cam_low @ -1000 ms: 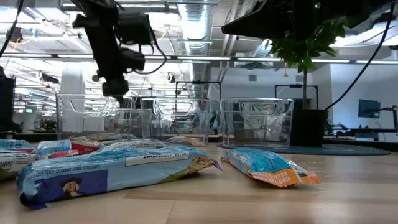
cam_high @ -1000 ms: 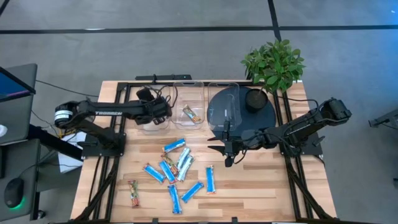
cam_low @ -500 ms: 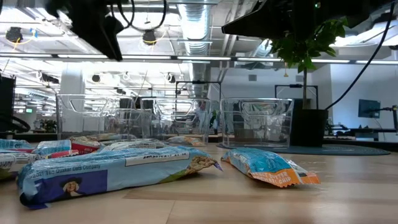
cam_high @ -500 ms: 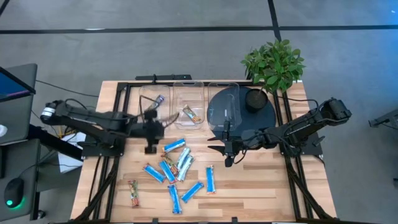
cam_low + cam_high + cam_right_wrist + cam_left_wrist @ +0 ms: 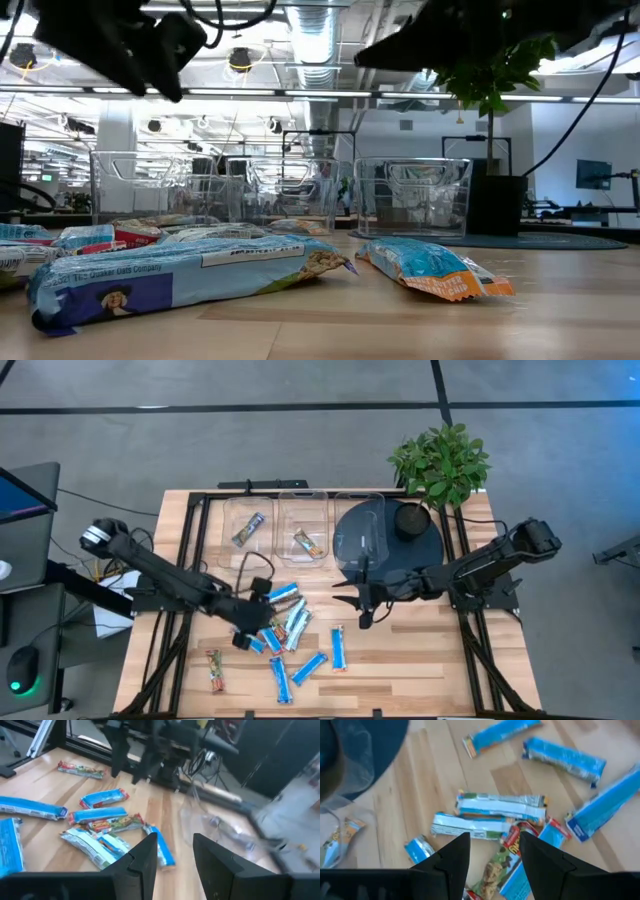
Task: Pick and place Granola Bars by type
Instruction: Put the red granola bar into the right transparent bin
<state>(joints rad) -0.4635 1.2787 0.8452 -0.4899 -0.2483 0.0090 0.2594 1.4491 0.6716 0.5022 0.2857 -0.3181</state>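
Several granola bars (image 5: 290, 625) lie loose on the wooden table, mostly blue, with silvery-green ones (image 5: 495, 805) and a red-brown one (image 5: 516, 836) in the heap, and another red-brown bar (image 5: 214, 670) near the front left. My left gripper (image 5: 243, 635) hangs open above the heap's left side, its fingers (image 5: 451, 857) pointing down with nothing between them. My right gripper (image 5: 360, 605) hovers open to the right of the heap (image 5: 97, 827), also with nothing in it. One bar (image 5: 247, 528) lies in the far-left clear bin, an orange one (image 5: 307, 543) in the middle bin.
Three clear bins (image 5: 303, 510) stand in a row at the table's far side. A dark round mat (image 5: 400, 550) and a potted plant (image 5: 440, 460) sit at the far right. Bare wood shows along the near edge and right of the bars.
My left gripper has swung from over the far-left bin toward the table's near edge and now stands above the heap of bars, turning and tipping downward on the way. The bar in that bin, hidden under the gripper before, now shows.
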